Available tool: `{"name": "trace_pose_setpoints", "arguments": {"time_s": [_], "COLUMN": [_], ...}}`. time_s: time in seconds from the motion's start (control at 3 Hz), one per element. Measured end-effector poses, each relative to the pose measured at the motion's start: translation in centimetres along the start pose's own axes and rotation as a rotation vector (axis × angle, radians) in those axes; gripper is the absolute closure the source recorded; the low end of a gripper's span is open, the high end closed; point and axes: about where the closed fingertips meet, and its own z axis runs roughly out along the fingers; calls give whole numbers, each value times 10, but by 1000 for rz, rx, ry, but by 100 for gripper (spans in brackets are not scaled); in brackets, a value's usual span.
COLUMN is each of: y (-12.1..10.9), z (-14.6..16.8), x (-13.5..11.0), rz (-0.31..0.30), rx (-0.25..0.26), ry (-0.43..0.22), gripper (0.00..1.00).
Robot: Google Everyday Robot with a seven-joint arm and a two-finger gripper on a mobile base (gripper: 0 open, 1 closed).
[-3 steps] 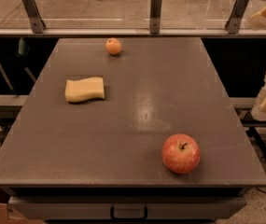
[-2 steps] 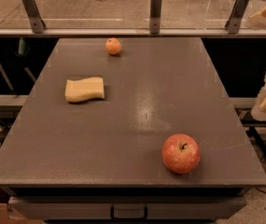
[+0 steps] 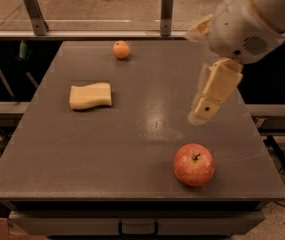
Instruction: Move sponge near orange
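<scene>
Table (image 3: pixel 82 154): grey, bears all items.
Gripper (image 3: pixel 202 113): hangs over the right half, nothing visibly in it; whether open or closed cannot be told.
Sponge (image 3: pixel 90 95): left half, 9 o'clock from the gripper, well apart; long axis 9-to-3.
Orange (image 3: pixel 121 49): far edge, 1 o'clock from the sponge.

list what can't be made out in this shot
Camera view:
- Gripper, hanging over the table's right side, beyond the apple: open or shut cannot be told from this angle.
- Arm: cut off by the top and right edges.
- Table's far right corner: hidden behind the arm.
- Sponge underside and the orange's far side: hidden by their own bodies.
</scene>
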Motion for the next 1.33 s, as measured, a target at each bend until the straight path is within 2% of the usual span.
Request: {"name": "trace_pose_setpoints", "arguments": {"time_s": [0.33,0.67,1.0,1.33], "y": [5,3,-1,-16], "z": [57,56,83,127], "x": [-79,-80,-94,-106], "rz": [-76,-82,-71,-33], "rx": [-63,-67,-86,-78], "ry": [-158,-172,-238,-326], "gripper": [0,0,0,0]}}
